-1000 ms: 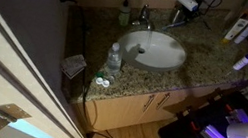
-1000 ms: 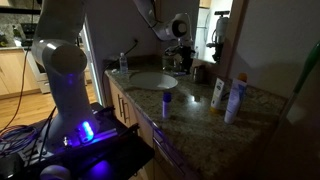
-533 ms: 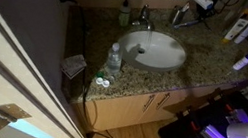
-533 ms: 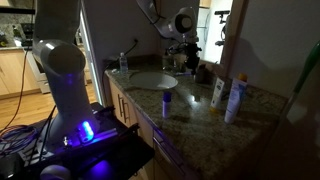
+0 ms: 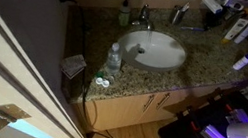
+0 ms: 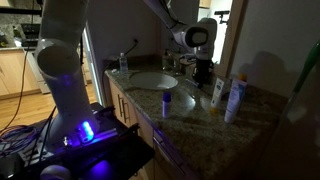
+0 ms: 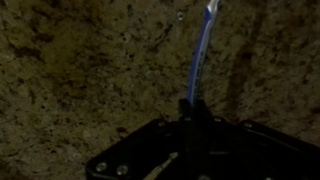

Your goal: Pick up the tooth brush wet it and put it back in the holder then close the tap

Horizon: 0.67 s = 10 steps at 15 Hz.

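Toothbrush (image 7: 200, 60) pinched tight in gripper (image 7: 190, 115), blue handle sticking out over bare granite counter (image 7: 70, 60). We've swung arm right, off basin (image 5: 157, 52), now just past holder (image 5: 178, 15). We reckon laying it on the counter comes next, then tap (image 5: 142, 21).

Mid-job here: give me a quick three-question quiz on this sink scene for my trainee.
1. True or false: in the wrist view the gripper is shut on the blue toothbrush.
2. What lies beyond the toothbrush in the wrist view? A) running water B) speckled granite counter C) wooden floor
3. Fill in: in an exterior view the clear water bottle stands beside the white oval ____.

Key: 1 true; 2 B; 3 basin.
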Each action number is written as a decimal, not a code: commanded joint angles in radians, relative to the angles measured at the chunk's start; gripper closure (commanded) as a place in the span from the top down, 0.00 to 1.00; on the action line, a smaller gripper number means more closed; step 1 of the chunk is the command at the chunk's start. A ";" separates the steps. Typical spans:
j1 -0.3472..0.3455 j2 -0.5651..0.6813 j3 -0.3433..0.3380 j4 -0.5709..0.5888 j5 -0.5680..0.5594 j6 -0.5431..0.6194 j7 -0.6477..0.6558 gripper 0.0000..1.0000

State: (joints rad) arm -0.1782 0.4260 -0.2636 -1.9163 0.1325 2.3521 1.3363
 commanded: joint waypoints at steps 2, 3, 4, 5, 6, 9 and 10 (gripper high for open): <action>-0.098 0.084 0.038 0.075 0.152 -0.015 -0.170 0.02; -0.099 0.096 0.037 0.080 0.155 -0.018 -0.193 0.02; -0.100 0.106 0.039 0.085 0.160 -0.021 -0.218 0.02; -0.096 0.114 0.039 0.085 0.160 -0.016 -0.236 0.02; -0.094 0.124 0.041 0.090 0.162 -0.016 -0.248 0.02; -0.071 0.144 0.036 0.096 0.134 -0.009 -0.252 0.02; -0.060 0.148 0.027 0.097 0.121 -0.005 -0.240 0.34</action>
State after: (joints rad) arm -0.2547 0.5418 -0.2280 -1.8448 0.2642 2.3505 1.1113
